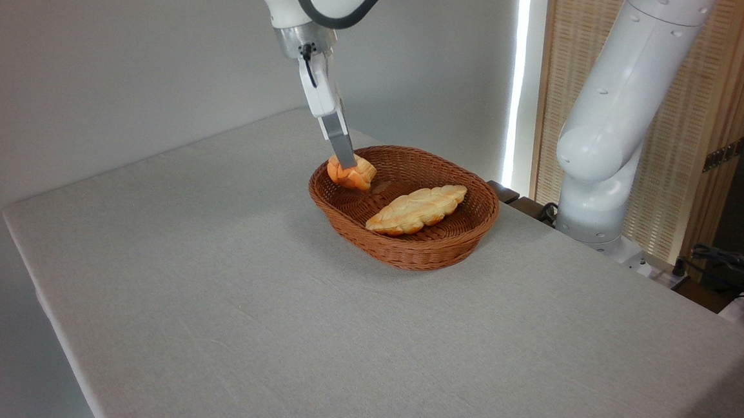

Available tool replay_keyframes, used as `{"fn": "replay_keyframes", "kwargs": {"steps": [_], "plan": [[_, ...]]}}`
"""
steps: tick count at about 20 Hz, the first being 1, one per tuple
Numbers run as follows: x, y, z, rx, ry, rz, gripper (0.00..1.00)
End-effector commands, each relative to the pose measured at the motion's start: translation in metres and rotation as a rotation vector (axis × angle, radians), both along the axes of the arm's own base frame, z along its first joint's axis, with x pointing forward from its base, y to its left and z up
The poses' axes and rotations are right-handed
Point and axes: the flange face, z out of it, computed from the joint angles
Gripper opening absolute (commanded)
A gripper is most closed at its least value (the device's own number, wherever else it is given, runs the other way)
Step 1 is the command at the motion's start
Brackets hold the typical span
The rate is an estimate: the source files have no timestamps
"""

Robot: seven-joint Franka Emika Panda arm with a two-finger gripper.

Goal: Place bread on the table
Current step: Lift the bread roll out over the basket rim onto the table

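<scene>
The bread (352, 175), a small golden-orange bun with a ridged top, hangs tilted just above the left rim of the brown wicker basket (421, 251). My gripper (347, 165) comes down from above and is shut on the bun; one grey finger (339, 140) shows in front of it, the other is hidden behind. The table (243, 304) with its light grey cloth stretches out left of and in front of the basket.
A longer pale braided loaf (416, 209) lies inside the basket. The arm's white base (596, 184) stands at the table's far right edge, with cables (730, 263) beside it. A wall runs behind the table.
</scene>
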Motion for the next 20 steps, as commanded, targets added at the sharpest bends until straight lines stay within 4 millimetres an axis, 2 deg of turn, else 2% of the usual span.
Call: {"fn": "replay_keyframes", "kwargs": {"steps": [1,2,6,8,11,13,14,15,16,17,18,19,20], "plan": [[0.013,0.012,0.031,-0.042,-0.018,0.013,0.26],[0.029,0.026,0.040,-0.060,-0.028,0.055,0.26],[0.063,0.056,0.065,-0.114,-0.076,0.139,0.26],[0.078,0.068,0.069,-0.140,-0.106,0.177,0.26],[0.100,0.081,0.061,-0.159,-0.144,0.231,0.28],[0.116,0.083,0.048,-0.162,-0.166,0.269,0.41],[0.120,0.080,0.041,-0.161,-0.168,0.279,0.42],[0.124,0.075,0.035,-0.161,-0.173,0.285,0.50],[0.129,0.068,0.026,-0.158,-0.183,0.296,0.68],[0.132,0.064,0.018,-0.147,-0.192,0.300,0.74],[0.135,0.063,0.013,-0.140,-0.196,0.303,0.92],[0.138,0.063,0.008,-0.129,-0.196,0.309,1.00],[0.140,0.066,0.006,-0.125,-0.196,0.314,1.00]]}}
